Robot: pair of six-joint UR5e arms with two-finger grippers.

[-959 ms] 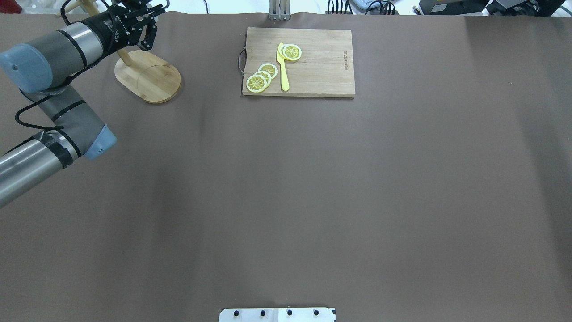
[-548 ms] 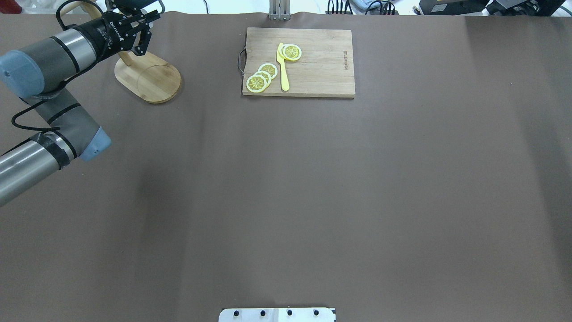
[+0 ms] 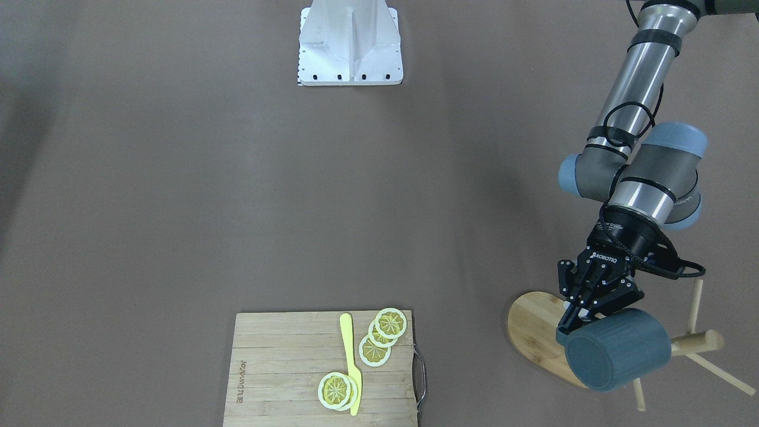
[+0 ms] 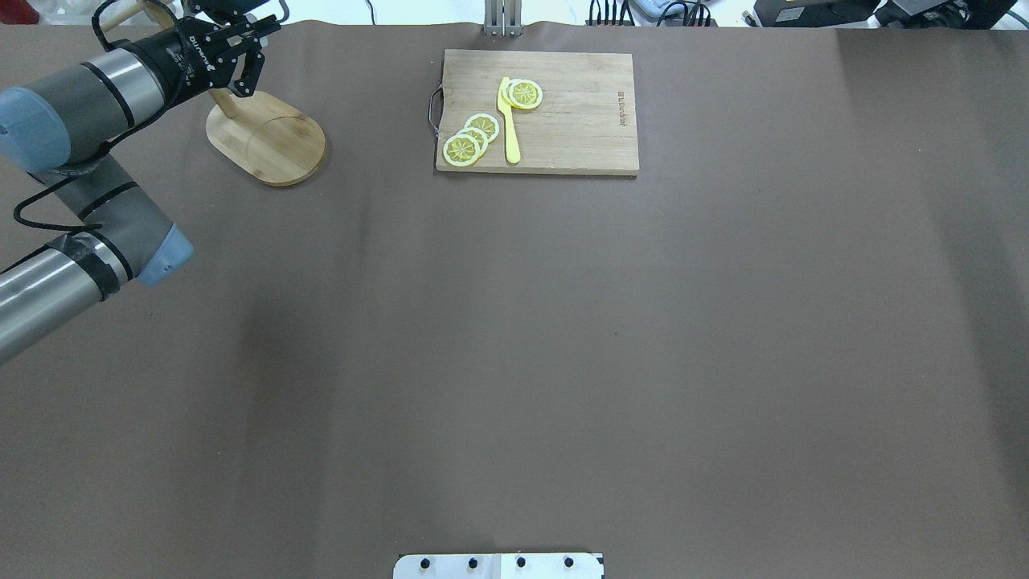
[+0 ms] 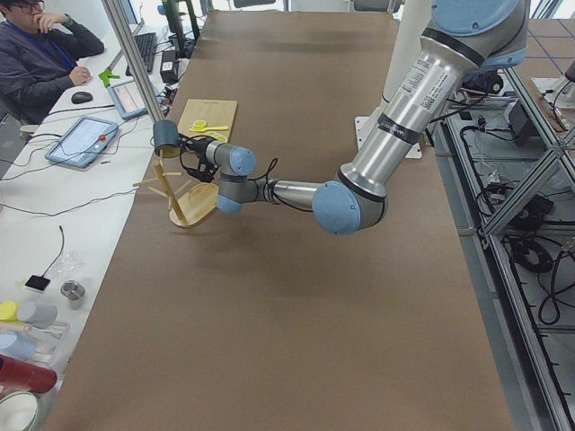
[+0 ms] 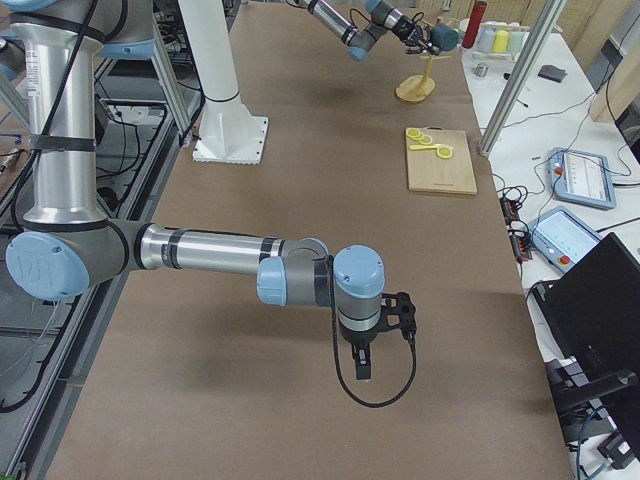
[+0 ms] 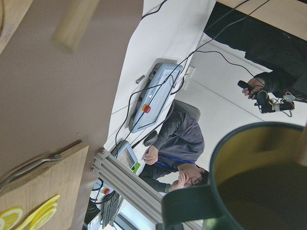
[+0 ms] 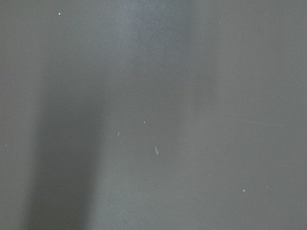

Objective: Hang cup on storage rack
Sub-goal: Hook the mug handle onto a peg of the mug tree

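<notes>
The slate-blue cup [image 3: 616,350] lies on its side in the air, held by its handle by my left gripper [image 3: 572,323], which is shut on it. It hangs over the bamboo storage rack's oval base [image 3: 531,329], next to the post [image 3: 694,342] and its thin pegs. In the overhead view the left gripper [image 4: 249,48] is above the rack base [image 4: 273,145] at the far left. The left wrist view shows the cup's yellow inside [image 7: 261,177] and handle. My right gripper [image 6: 365,362] hangs low over bare table; I cannot tell whether it is open.
A cutting board [image 4: 563,121] with lemon slices [image 4: 470,141] and a yellow knife [image 4: 509,121] lies at the far middle. A white base plate [image 3: 350,41] stands at the robot's side. An operator [image 5: 40,54] sits beyond the table's far edge.
My left gripper has moved slightly to the left with the cup. The rack and cutting board have not moved.
</notes>
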